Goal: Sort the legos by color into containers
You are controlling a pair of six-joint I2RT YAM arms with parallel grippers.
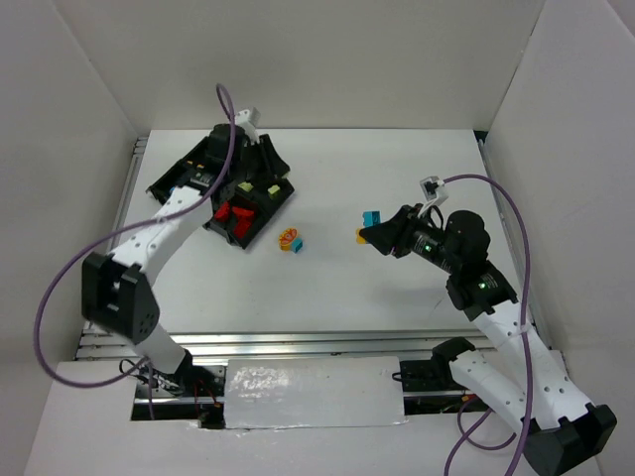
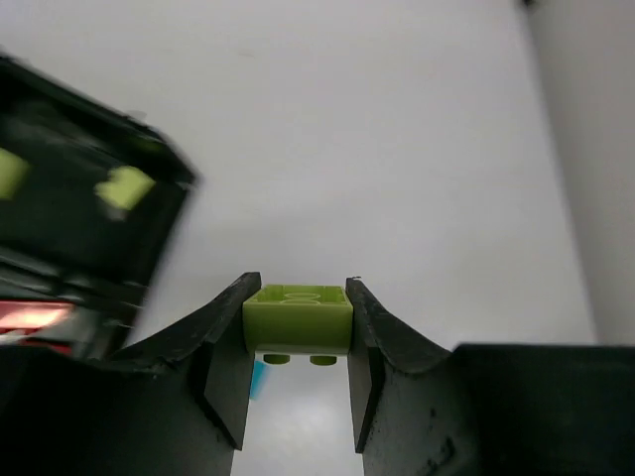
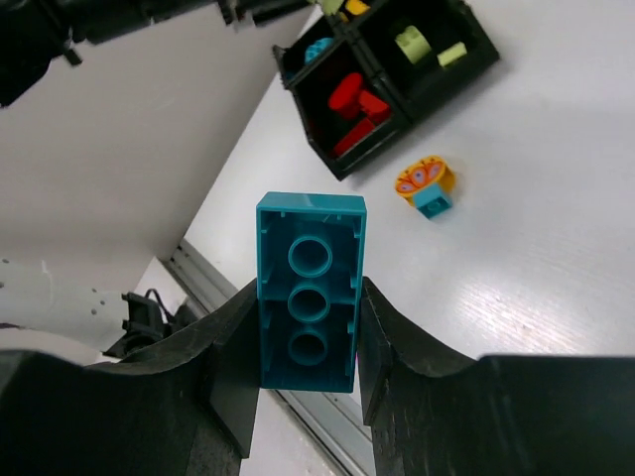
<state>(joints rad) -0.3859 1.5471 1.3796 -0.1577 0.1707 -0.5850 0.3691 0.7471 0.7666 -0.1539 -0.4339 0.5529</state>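
Resting between fingertips, green brick (image 2: pixel 298 317) fills left hand (image 2: pixel 300 290), teal brick (image 3: pixel 310 248) right hand (image 3: pixel 310 297).

One four-compartment tray (image 3: pixel 342 171); one green brick (image 2: pixel 298 312) in my left pincer (image 2: pixel 300 297), one teal brick (image 3: pixel 310 248) in my right pincer (image 3: pixel 311 290); one multicoloured brick (image 1: pixel 291 240) at the worktop (image 1: pixel 397 288) centre.

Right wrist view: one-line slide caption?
Right gripper clamps a teal brick, underside facing camera; black tray and an orange-teal piece beyond.
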